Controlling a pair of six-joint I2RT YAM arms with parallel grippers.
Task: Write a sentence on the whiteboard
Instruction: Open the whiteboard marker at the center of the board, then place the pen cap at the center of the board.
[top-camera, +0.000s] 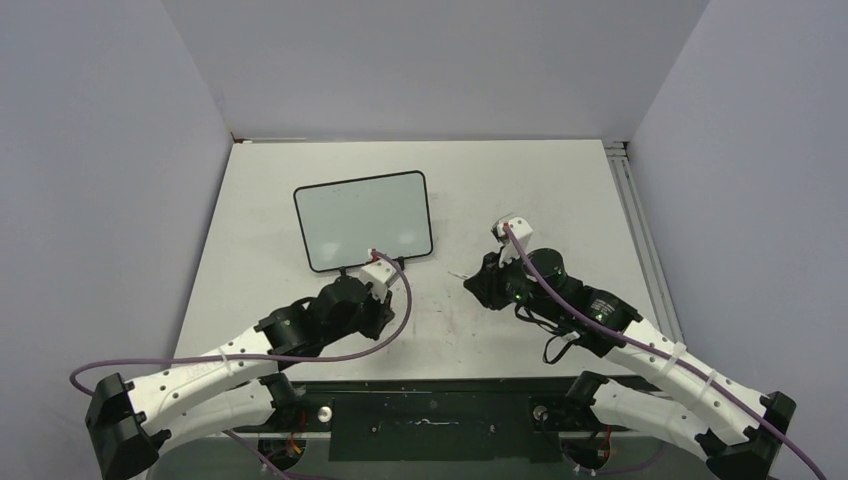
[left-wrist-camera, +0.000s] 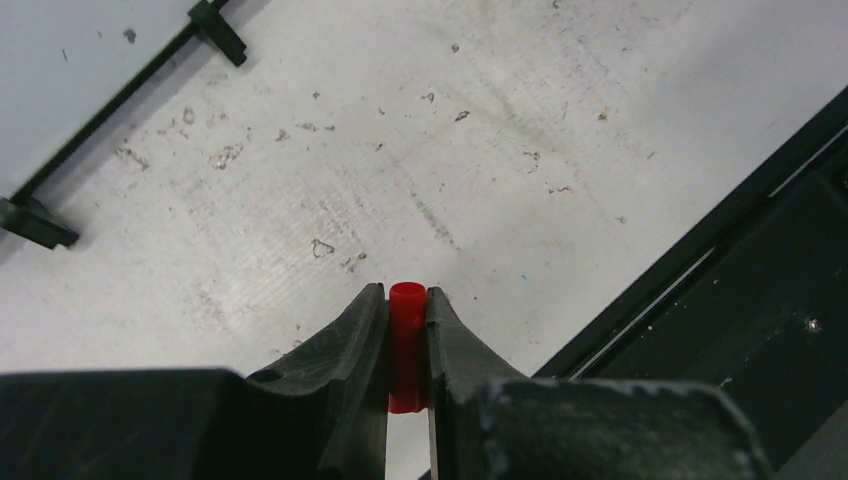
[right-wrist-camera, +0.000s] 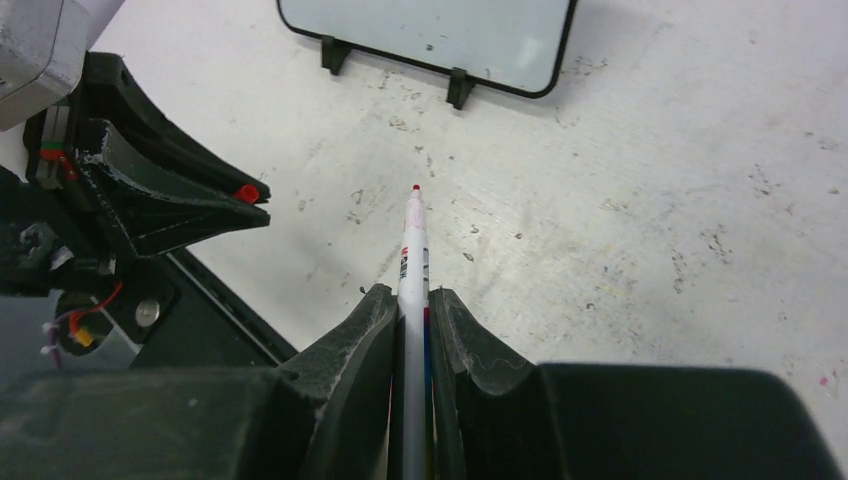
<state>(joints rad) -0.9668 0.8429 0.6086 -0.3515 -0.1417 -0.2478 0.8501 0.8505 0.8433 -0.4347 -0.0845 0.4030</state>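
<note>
Two grippers, both clamped on something.
Noted: left gripper (left-wrist-camera: 407, 298) pinches a red cap (left-wrist-camera: 407, 345); right gripper (right-wrist-camera: 412, 300) grips a marker (right-wrist-camera: 413, 235), red tip forward over the table (right-wrist-camera: 650, 200). The whiteboard (top-camera: 363, 222) lies on the table just beyond the left gripper, feet toward the arms.

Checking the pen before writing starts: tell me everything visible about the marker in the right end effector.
The marker is slim, with a white plastic-looking barrel, a printed label and a small red tip, uncapped. The right end effector is shut on its barrel. It points toward the whiteboard, the tip short of it, over the tabletop.
</note>
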